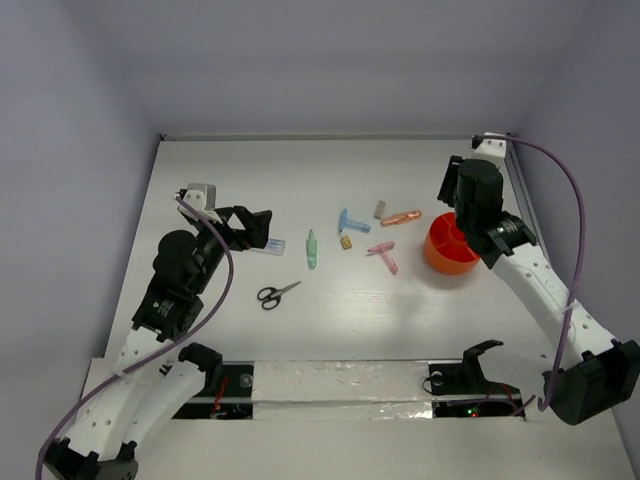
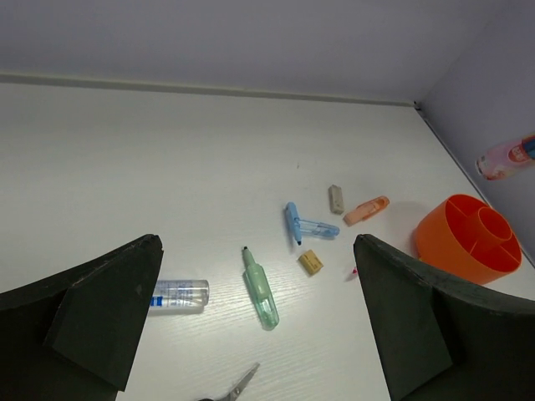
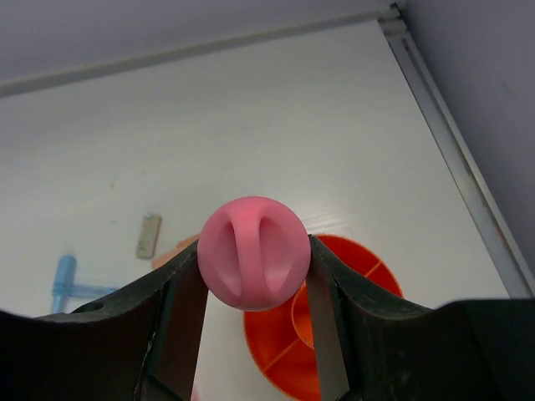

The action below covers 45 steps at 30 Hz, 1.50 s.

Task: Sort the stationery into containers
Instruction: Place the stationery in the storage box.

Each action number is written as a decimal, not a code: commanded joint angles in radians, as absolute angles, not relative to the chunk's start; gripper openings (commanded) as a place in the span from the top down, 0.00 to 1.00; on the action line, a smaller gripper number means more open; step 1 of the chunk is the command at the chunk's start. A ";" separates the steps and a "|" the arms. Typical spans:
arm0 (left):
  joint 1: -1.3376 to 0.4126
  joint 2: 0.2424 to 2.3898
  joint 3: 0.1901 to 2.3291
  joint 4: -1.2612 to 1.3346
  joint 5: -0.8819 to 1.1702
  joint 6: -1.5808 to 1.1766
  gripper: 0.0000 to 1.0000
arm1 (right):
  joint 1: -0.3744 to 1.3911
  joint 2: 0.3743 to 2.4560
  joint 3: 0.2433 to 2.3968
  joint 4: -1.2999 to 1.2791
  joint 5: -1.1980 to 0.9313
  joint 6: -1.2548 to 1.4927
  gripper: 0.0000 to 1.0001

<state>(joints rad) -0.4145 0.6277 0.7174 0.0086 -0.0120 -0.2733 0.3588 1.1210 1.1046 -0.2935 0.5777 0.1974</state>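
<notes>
Right end effector (image 3: pixel 255 276) clamped on pink cylindrical tube (image 3: pixel 253 251), one finger each side of round end. Tube held in air above orange-red bowl (image 3: pixel 355 251), not touching it. Bowl on desk (image 1: pixel 330 330) near right edge.

Left end effector (image 1: pixel 258 228) spread apart, holding nothing. Clear-blue piece (image 2: pixel 178 292) just beside its left finger, pale green stick (image 2: pixel 261 292) between fingers in wrist view. Scissors (image 1: pixel 277 294) nearer arm bases.

You see only the blade tips of the scissors (image 2: pixel 238 386) in the left wrist view; the bottom edge cuts off the handles. The pink tube (image 3: pixel 253 252) hides part of the orange bowl (image 3: pixel 368 280). From above, the right arm (image 1: pixel 500 235) covers one side of the bowl.
</notes>
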 commanded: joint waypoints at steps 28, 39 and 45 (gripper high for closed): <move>-0.419 0.773 0.776 -0.118 -0.184 -0.546 0.14 | 0.324 0.974 0.940 -0.472 0.653 0.336 0.88; -0.419 0.842 0.678 -0.140 -0.226 -0.750 0.14 | 0.314 1.012 0.900 -0.456 0.660 0.383 0.73; -0.419 0.831 0.699 -0.130 -0.210 -0.710 0.13 | 0.314 1.046 0.899 -0.425 0.634 0.385 0.26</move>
<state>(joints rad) -0.4156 0.8494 0.6727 -0.1612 -0.2108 -0.7166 0.3206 1.0378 0.8890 -0.4866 0.6212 0.3733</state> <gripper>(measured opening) 0.866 0.684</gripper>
